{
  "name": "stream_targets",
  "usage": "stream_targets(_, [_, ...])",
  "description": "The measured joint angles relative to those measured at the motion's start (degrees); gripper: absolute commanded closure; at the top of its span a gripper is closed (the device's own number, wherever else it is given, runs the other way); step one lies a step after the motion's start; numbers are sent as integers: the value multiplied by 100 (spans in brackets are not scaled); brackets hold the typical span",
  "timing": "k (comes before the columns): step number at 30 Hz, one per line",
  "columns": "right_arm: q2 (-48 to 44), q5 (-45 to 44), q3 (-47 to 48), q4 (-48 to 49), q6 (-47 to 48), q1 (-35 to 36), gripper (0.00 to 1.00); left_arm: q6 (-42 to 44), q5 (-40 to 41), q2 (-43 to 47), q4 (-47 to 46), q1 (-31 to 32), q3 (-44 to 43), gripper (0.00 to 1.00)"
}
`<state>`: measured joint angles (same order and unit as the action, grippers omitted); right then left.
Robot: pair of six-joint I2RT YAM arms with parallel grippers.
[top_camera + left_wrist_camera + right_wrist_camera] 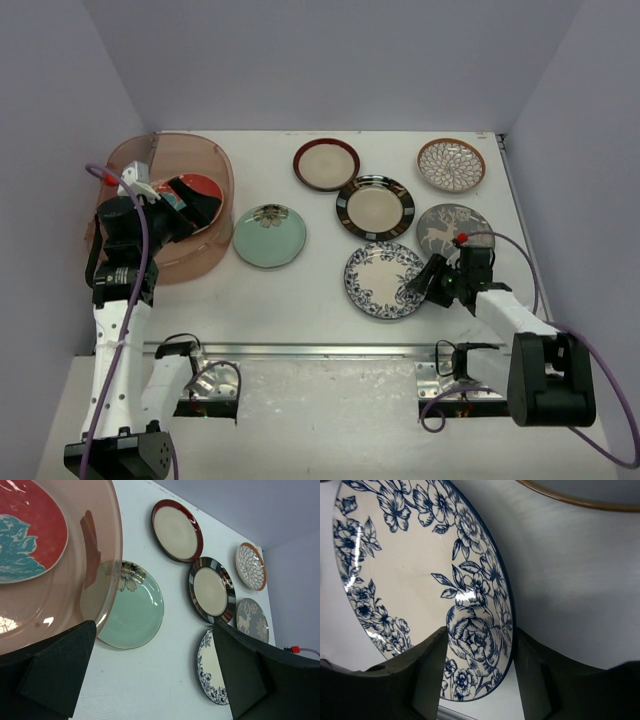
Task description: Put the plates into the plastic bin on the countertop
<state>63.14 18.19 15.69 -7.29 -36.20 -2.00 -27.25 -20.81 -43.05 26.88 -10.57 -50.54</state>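
White countertop (320, 310), pinkish plastic bin (205, 258), patterned plates (269, 236) alongside

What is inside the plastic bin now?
One red-and-teal floral plate lies in the plastic bin. The left arm hides part of the bin's floor, so anything there cannot be seen.

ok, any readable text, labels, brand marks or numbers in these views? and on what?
None readable in any view.
Round blue-white floral ceramic plate: pattern only, no lettering.
Round grey ceramic plate with white deer: picture only, no words.
Translucent pinkish-brown plastic bin: no label visible.
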Motion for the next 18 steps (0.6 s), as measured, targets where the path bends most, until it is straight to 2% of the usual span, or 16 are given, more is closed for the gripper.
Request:
stream_targets(6, [824,887,-53,1037,-249,-11,54,33,-111,127,2,9,0,0])
stream_targets(10, [1237,1389,-189,1679,-552,-11,69,27,-297,207,2,11,0,0])
stream_targets(14, [1675,1757,-371,2249,-847,-11,96,11,-530,253,2,11,0,0])
stream_targets(18, [2078,2086,-492,2863,-1160,-11,100,-1,-755,293,-3,11,-2,0])
